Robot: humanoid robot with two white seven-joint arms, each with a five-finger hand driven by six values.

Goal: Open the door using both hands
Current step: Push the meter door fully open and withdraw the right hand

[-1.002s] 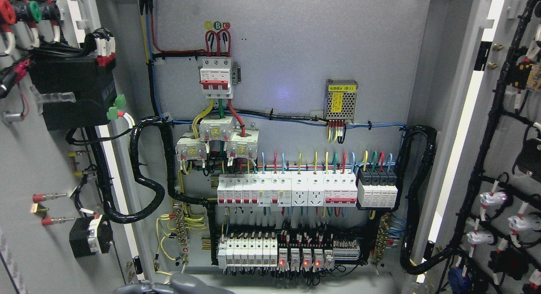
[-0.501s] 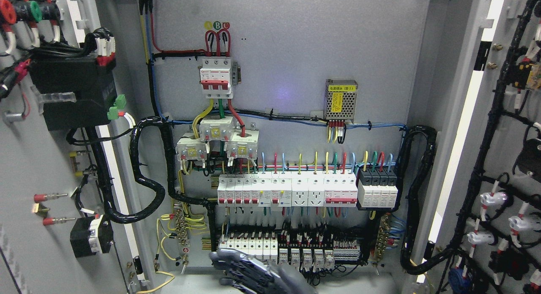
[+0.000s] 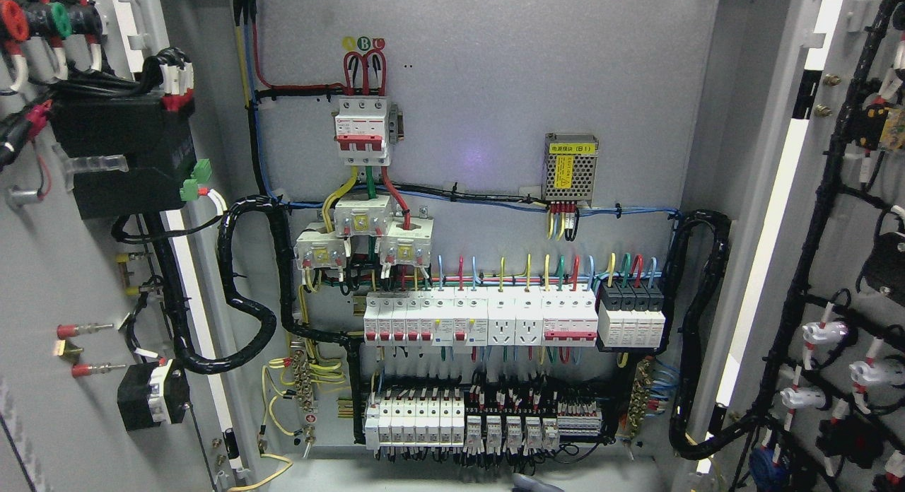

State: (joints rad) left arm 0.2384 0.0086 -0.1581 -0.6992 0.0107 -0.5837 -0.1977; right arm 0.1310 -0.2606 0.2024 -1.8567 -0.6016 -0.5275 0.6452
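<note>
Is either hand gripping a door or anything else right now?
Nothing is visibly held. Only a grey sliver of a hand shows at the bottom edge; both doors stand open, untouched.

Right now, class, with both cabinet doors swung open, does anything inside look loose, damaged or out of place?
One thing stands out: a yellow wire lies in a loose loop at the cabinet's bottom left, outside any bundle. The breaker rows sit straight, and nothing looks damaged.
</note>
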